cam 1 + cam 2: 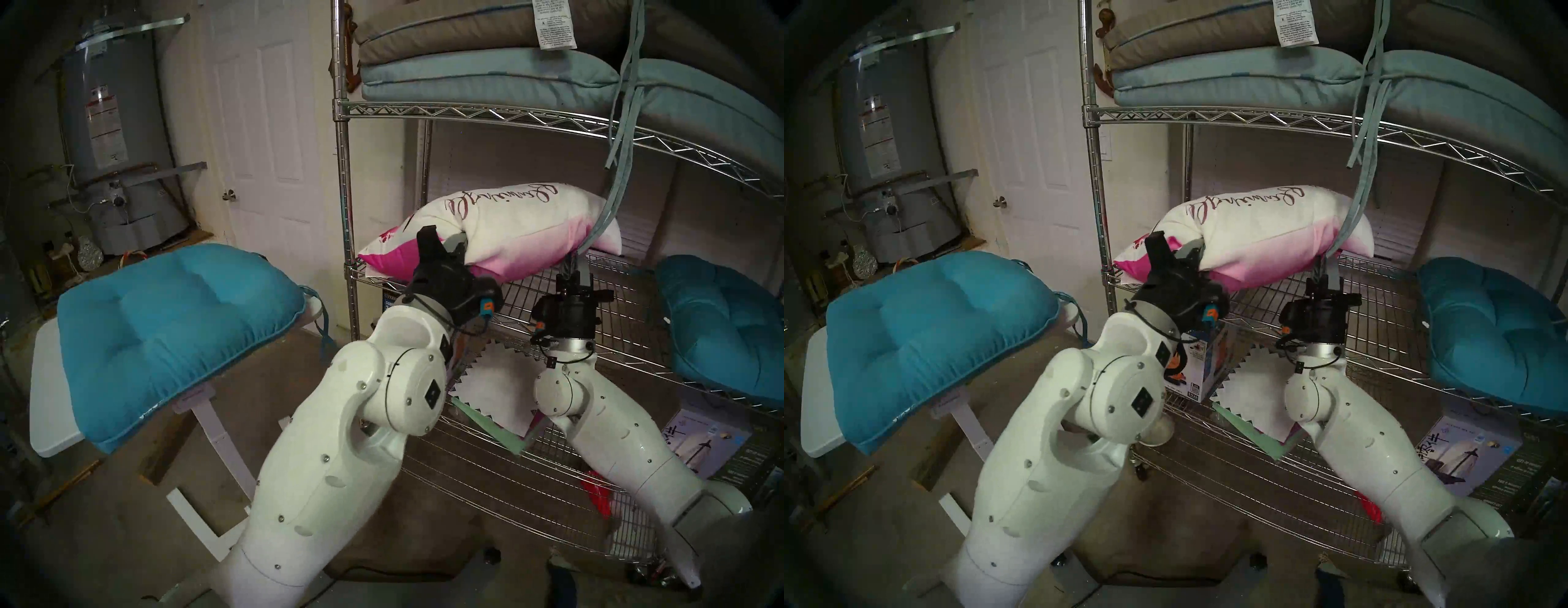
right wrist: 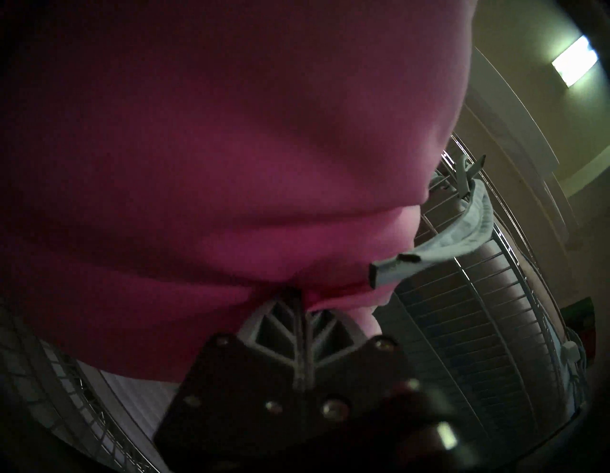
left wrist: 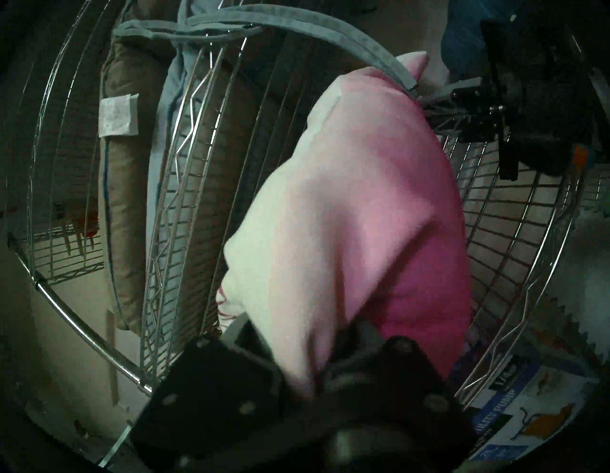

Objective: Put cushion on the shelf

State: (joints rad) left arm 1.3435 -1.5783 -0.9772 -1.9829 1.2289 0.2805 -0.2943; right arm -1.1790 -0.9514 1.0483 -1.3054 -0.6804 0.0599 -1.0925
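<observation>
The cushion, white with magenta lettering and a pink ombre side, lies lengthwise just over the middle tier of the chrome wire shelf. Its left end is at the tier's front left corner. My left gripper is shut on the cushion's left front edge; in the left wrist view the cushion bulges out from the left gripper. My right gripper is shut on a pinch of the cushion's pink underside near its right end.
Pale-blue and tan pads fill the tier above, and their blue tie straps hang down against the cushion's right end. One teal seat cushion sits at the tier's right, another on the white table to the left. Papers lie on the lower tier.
</observation>
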